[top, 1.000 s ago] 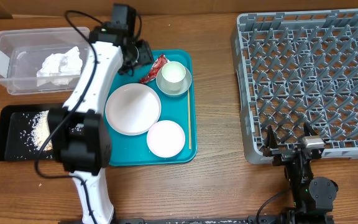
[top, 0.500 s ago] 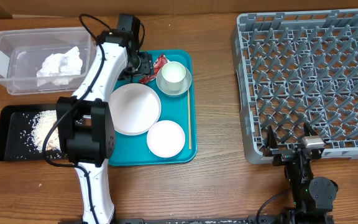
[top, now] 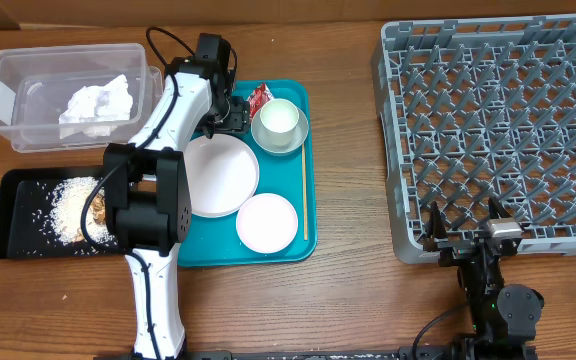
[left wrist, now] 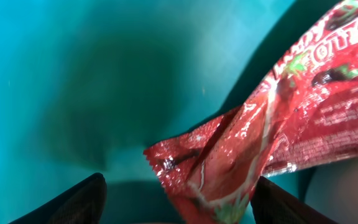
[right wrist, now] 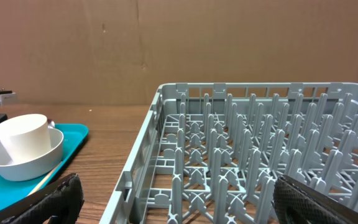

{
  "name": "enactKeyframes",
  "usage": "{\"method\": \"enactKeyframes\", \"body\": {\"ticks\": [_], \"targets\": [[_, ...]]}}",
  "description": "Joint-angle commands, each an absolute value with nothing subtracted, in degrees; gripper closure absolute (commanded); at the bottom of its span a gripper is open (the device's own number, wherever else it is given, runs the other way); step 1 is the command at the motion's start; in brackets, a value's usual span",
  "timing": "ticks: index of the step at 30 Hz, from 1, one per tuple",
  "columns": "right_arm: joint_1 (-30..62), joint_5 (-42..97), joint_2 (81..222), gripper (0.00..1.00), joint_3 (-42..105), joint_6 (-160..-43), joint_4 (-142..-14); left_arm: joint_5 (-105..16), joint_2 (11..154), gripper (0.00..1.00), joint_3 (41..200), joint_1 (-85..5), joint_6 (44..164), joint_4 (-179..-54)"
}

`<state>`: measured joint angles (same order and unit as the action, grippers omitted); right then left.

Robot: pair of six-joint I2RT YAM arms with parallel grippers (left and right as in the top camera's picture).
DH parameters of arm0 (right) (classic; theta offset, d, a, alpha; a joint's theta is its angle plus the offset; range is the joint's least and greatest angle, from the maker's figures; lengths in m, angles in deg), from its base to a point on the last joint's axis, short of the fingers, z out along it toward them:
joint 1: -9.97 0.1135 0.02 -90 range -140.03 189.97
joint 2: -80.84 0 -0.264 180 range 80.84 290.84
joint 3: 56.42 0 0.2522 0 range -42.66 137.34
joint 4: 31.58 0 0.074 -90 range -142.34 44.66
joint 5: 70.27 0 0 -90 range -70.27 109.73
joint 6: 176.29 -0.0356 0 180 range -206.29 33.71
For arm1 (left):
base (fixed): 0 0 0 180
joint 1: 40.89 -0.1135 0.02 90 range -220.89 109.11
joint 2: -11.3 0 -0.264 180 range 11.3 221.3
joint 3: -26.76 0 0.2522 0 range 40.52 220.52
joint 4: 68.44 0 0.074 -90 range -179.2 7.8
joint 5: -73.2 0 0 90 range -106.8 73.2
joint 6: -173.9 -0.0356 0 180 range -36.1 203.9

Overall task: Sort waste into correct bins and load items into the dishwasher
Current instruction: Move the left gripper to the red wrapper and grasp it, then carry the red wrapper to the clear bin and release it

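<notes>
Upper centre, left pincer (top: pixel 230 118) stands apart astride the red wrapper (left wrist: pixel 272 137); lower right, right pincer (top: pixel 465 236) gapes empty.

My left claw (top: pixel 230 118) now sits nearer to me and close beside the bowl (top: pixel 293 138), over the near end of the red wrapper (top: pixel 259 95). A second ago it hung off the wrapper's left side. It hides that end from above, so less red shows. My arm stands straighter along the teal tray's (top: pixel 286 250) left edge, uncovering more of the rice (top: pixel 65 205) in the black tray (top: pixel 8 245).
</notes>
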<state>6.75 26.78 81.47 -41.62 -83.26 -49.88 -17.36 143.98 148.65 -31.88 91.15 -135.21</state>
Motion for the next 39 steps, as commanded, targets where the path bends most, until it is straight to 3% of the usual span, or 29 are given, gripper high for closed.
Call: {"method": "enactKeyframes", "body": {"ticks": [1, 4, 8, 9, 12, 16, 26, 39], "targets": [[7.0, 26.6, 81.0, 0.0, -42.2, -83.5, -49.6, -16.4, 144.2, 0.24, 148.6, -31.9, 89.9, -133.8], [7.0, 26.6, 81.0, 0.0, -42.2, -83.5, -49.6, -16.4, 144.2, 0.32, 148.6, -31.9, 89.9, -133.3], [7.0, 26.6, 81.0, 0.0, -42.2, -83.5, -49.6, -16.4, 144.2, 0.5, 148.6, -31.9, 89.9, -133.1], [7.0, 26.6, 81.0, 0.0, -42.2, -83.5, -49.6, -16.4, 144.2, 0.59, 148.6, -31.9, 89.9, -133.0], [7.0, 26.6, 81.0, 0.0, -42.2, -83.5, -49.6, -16.5, 144.2, 0.69, 148.6, -31.9, 89.9, -132.9], [7.0, 26.6, 81.0, 0.0, -42.2, -83.5, -49.6, -16.6, 144.1, 0.96, 148.7, -31.9, 90.4, -132.9], [7.0, 26.6, 81.0, 0.0, -42.2, -83.5, -49.6, -15.7, 137.4, 0.96, 150.5, -32.5, 95.0, -133.6], [7.0, 26.6, 81.0, 0.0, -42.2, -83.5, -49.6, 6.0, 120.5, 0.96, 151.3, -40.8, 100.8, -134.8]]}}
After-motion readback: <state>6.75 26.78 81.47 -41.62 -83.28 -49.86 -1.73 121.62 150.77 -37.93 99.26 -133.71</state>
